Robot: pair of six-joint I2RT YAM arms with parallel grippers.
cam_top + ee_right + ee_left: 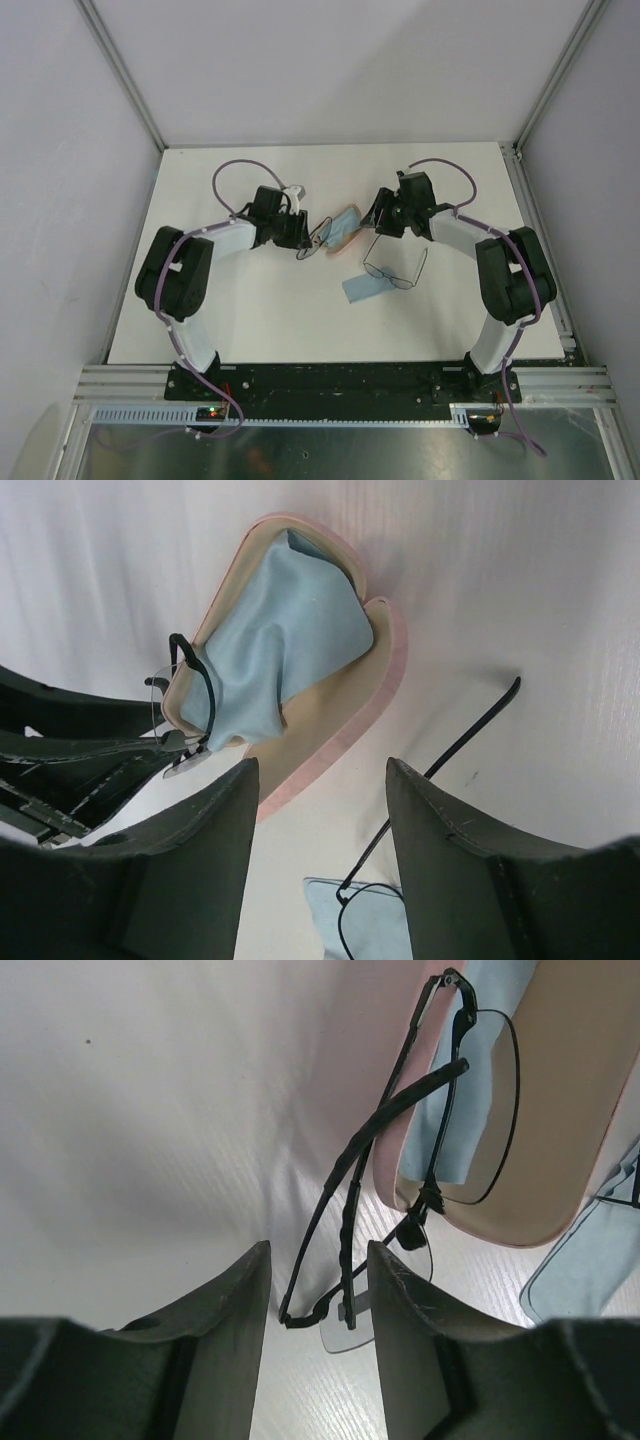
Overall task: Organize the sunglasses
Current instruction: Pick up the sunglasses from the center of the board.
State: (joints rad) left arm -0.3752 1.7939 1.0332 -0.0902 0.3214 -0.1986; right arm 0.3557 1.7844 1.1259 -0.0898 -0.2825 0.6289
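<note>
A black-rimmed pair of sunglasses (pixel 395 1112) is folded, with one end leaning on the rim of an open pink case (pixel 560 1090) and the other end on the table. My left gripper (pixel 318 1250) is open around that lower end, with a gap to each finger. In the top view the gripper (pixel 303 238) sits just left of this pair (pixel 318 240). A wire pair (pixel 393 272) lies unfolded on a light blue cloth (pixel 362 289). My right gripper (pixel 383 222) is open and empty. It hovers (pixel 320 765) between the case (pixel 385 680) and the wire pair's temple (pixel 470 730).
A second light blue cloth (pixel 280 630) lies crumpled inside the case, partly under the black-rimmed pair. The white table (pixel 250 310) is walled at the back and on both sides. Both arms reach inward toward the table's middle.
</note>
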